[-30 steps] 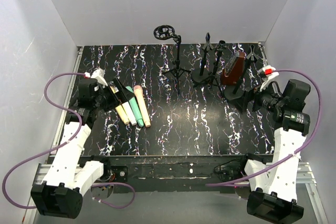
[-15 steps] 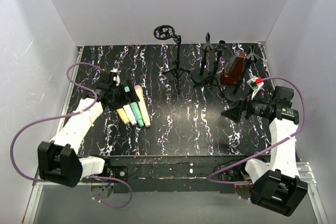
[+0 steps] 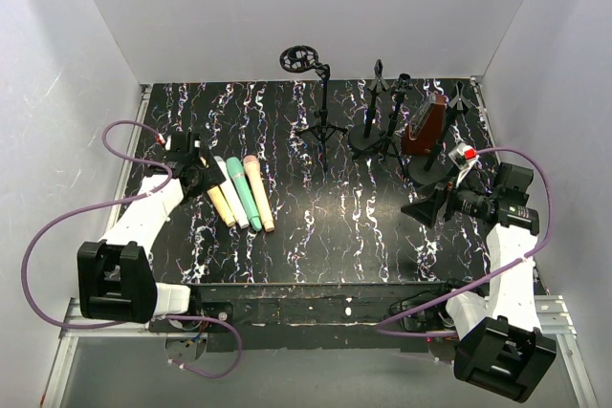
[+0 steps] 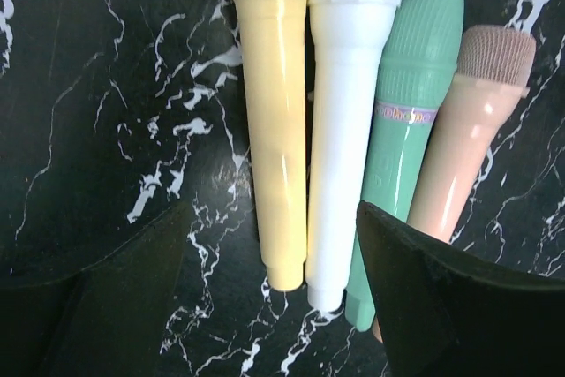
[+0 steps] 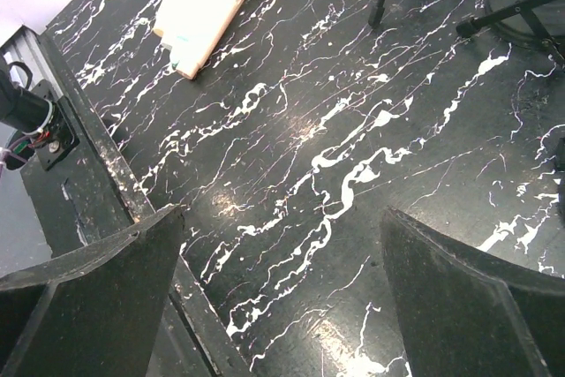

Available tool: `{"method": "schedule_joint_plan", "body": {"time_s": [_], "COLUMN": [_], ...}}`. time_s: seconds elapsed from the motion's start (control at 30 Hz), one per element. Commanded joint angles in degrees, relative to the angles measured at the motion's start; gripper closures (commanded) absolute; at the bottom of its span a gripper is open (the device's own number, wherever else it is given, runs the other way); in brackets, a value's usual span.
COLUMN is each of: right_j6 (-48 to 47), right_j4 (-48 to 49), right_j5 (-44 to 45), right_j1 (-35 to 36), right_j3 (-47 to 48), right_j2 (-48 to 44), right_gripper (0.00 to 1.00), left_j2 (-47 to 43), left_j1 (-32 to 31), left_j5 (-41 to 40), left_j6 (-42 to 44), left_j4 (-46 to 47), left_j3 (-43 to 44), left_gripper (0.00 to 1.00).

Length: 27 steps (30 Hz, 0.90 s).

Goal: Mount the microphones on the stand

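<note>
Four microphones lie side by side on the black marbled table: yellow point(image 4: 275, 121), white point(image 4: 346, 130), mint green point(image 4: 408, 121) and peach-pink point(image 4: 459, 156). The same row shows in the top view, with the yellow microphone point(image 3: 223, 207) leftmost and the peach-pink microphone point(image 3: 259, 196) rightmost. My left gripper point(image 3: 199, 180) hovers open at the row's far left end. In its wrist view the left gripper point(image 4: 272, 218) frames the butt ends of the yellow and white ones. A black tripod stand point(image 3: 322, 121) with a ring holder stands at the back. My right gripper point(image 3: 427, 207) hangs open over bare table, as the right gripper point(image 5: 282, 214) also shows.
More black stands point(image 3: 384, 117) and a brown wedge-shaped metronome point(image 3: 425, 126) crowd the back right. Stand legs point(image 5: 508, 15) and the pink microphone's end point(image 5: 212, 6) show in the right wrist view. The table's front edge point(image 5: 97, 183) shows on the left of that view. White walls enclose the table.
My left arm swung in and its gripper settled over the left end of the microphone row. My right gripper moved left, away from the stands, and has since held still.
</note>
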Motion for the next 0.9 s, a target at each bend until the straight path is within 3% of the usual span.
{"method": "schedule_joint_plan", "body": {"time_s": [0.0, 0.87], "right_j6": [-0.67, -1.72], "right_j4": [2.17, 0.59], "right_j5": [-0.43, -0.16], "right_j1": [-0.1, -0.28], "right_j3": [-0.12, 0.84], "right_j2": [-0.4, 0.83], "right_gripper": [0.02, 0.02], "left_j2": [1.48, 15.63], "left_j1": [1.75, 4.13], "left_j5": [0.85, -0.99], "left_j6": [-0.2, -0.73], "left_j4": [4.41, 10.65], "left_j3": [0.11, -1.55], "left_gripper": [0.25, 0.49]}}
